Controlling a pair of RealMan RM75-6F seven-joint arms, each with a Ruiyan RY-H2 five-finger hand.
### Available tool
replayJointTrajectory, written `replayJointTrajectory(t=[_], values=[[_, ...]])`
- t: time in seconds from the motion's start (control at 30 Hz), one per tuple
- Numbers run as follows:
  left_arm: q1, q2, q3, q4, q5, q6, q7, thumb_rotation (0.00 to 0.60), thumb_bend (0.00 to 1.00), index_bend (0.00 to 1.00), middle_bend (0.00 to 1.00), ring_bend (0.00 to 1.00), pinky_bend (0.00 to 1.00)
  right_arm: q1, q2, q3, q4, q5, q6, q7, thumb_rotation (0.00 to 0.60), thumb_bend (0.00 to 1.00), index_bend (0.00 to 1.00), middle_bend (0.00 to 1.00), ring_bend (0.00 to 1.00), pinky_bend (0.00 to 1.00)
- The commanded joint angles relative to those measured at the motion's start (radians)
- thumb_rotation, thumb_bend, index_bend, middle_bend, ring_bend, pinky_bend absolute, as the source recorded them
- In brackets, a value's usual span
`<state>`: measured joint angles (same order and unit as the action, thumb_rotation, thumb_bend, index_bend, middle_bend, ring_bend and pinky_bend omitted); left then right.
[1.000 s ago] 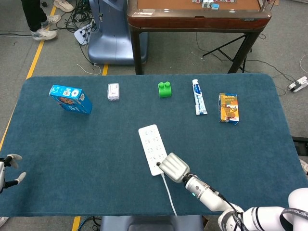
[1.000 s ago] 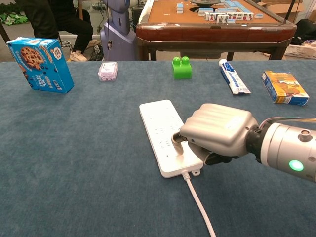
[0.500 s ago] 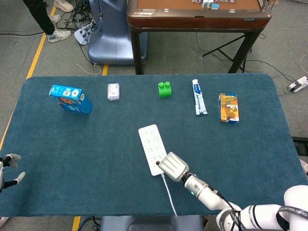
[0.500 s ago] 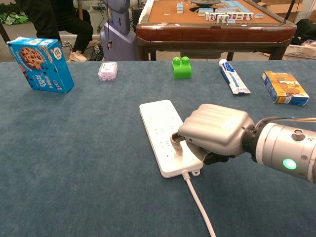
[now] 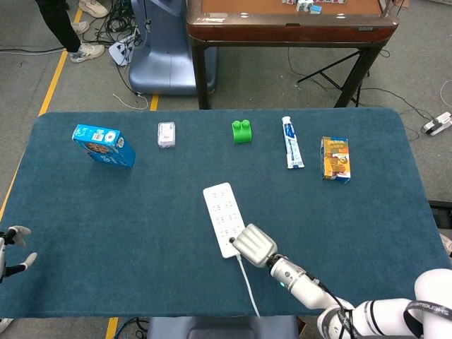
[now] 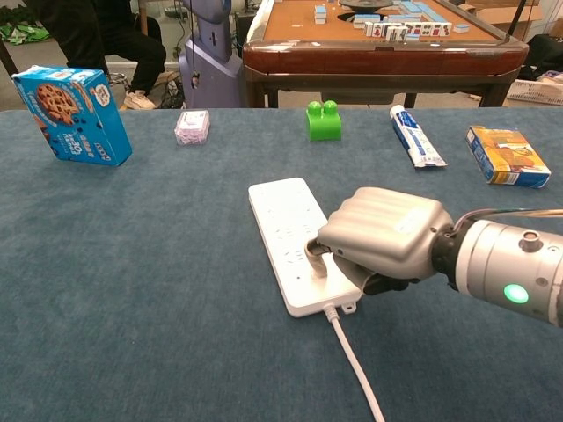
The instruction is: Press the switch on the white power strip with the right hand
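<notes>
White power strip point(image 6: 290, 237) lengthwise, cord nearest.

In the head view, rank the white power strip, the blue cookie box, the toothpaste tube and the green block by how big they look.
1. white power strip, partly covered by the right hand
2. blue cookie box
3. toothpaste tube
4. green block

The box stands tilted, so the order of box and tube is unsure.

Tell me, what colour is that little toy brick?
The brick is bright green, clearest in the chest view.
</notes>
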<state>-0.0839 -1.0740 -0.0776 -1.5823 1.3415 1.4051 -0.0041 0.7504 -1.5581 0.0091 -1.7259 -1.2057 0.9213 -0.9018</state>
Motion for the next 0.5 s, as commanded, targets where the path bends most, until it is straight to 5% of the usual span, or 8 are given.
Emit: replayJointTrajectory(t=[0.03, 0.17, 0.23, 0.37, 0.5], values=[[0.0, 0.0, 0.0, -0.001, 0.0, 0.001, 0.001, 0.6, 0.24, 0.49, 0.54, 0.45, 0.63, -0.02, 0.061, -0.015, -0.076, -0.094, 0.062, 0.04, 0.6, 0.95, 0.36, 0.97, 1.0, 1.0], [0.003, 0.001, 0.002, -0.006, 0.009, 0.011, 0.008, 0.6, 0.24, 0.49, 0.54, 0.45, 0.63, -0.064, 0.16, -0.047, -0.171, -0.192, 0.147, 0.066, 0.6, 0.75, 0.31, 0.76, 0.94, 1.0], [0.005, 0.001, 0.004, -0.01, 0.019, 0.02, 0.012, 0.6, 0.24, 0.49, 0.54, 0.45, 0.63, -0.099, 0.221, -0.069, -0.214, -0.234, 0.204, 0.065, 0.6, 0.65, 0.31, 0.63, 0.82, 0.97], [0.009, -0.002, 0.009, -0.019, 0.04, 0.039, 0.026, 0.6, 0.24, 0.49, 0.54, 0.45, 0.63, -0.2, 0.313, -0.119, -0.245, -0.313, 0.352, 0.07, 0.6, 0.54, 0.31, 0.45, 0.55, 0.74], [0.012, -0.011, 0.011, -0.022, 0.066, 0.063, 0.032, 0.6, 0.24, 0.48, 0.54, 0.45, 0.63, -0.31, 0.359, -0.163, -0.198, -0.379, 0.491, 0.132, 0.6, 0.48, 0.31, 0.37, 0.4, 0.53]])
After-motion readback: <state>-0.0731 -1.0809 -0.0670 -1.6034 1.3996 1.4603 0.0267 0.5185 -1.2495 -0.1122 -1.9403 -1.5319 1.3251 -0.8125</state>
